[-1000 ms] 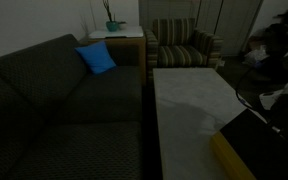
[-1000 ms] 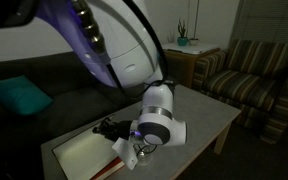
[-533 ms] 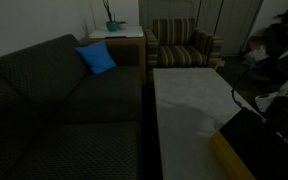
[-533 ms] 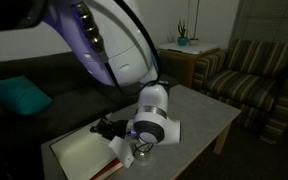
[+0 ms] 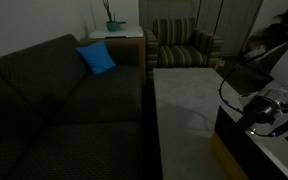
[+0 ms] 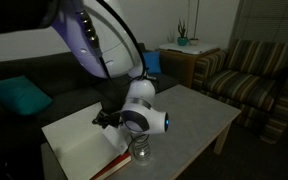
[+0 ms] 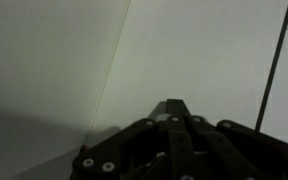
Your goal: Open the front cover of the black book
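The black book (image 5: 234, 128) lies at the near end of the white table (image 5: 189, 100), its yellowish edge facing the table's side. Its front cover (image 5: 246, 76) stands lifted, and a white inner page shows in both exterior views (image 6: 76, 142) (image 5: 284, 152). My gripper (image 5: 260, 108) is at the lifted cover, over the open book (image 6: 108, 118). In the wrist view the fingers (image 7: 174, 106) are pressed together with nothing visible between them, in front of a white page (image 7: 64, 60). I cannot tell whether the fingertips touch the cover.
A dark sofa (image 5: 64, 110) with a blue cushion (image 5: 96, 58) runs along the table's side. A striped armchair (image 5: 182, 44) and a side table with a plant (image 5: 114, 28) stand beyond. A small clear object (image 6: 139, 154) sits by the book.
The gripper has swung across the book. The black cover is still lifted, and more white page is exposed.
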Robot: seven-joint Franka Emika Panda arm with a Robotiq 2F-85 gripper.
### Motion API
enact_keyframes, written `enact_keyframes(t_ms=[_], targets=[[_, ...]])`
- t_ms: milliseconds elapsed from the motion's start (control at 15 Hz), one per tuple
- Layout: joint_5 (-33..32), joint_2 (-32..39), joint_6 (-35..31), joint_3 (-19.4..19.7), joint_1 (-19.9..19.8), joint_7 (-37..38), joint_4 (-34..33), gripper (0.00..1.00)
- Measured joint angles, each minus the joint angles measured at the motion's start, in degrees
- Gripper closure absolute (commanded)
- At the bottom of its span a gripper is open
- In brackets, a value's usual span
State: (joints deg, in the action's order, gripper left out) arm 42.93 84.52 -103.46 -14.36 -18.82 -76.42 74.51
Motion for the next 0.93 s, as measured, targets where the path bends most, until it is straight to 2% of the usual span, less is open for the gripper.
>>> enact_keyframes(t_ms=[467, 667, 933], targets=[[0.7, -0.7, -12.9, -0.1, 5.2, 7.0, 0.9, 1.0], [0.6, -2.5, -20.1, 1.6, 8.2, 12.1, 2.8, 1.0], [-0.1, -8.6, -26.8, 5.0, 12.0, 18.1, 8.7, 1.0]])
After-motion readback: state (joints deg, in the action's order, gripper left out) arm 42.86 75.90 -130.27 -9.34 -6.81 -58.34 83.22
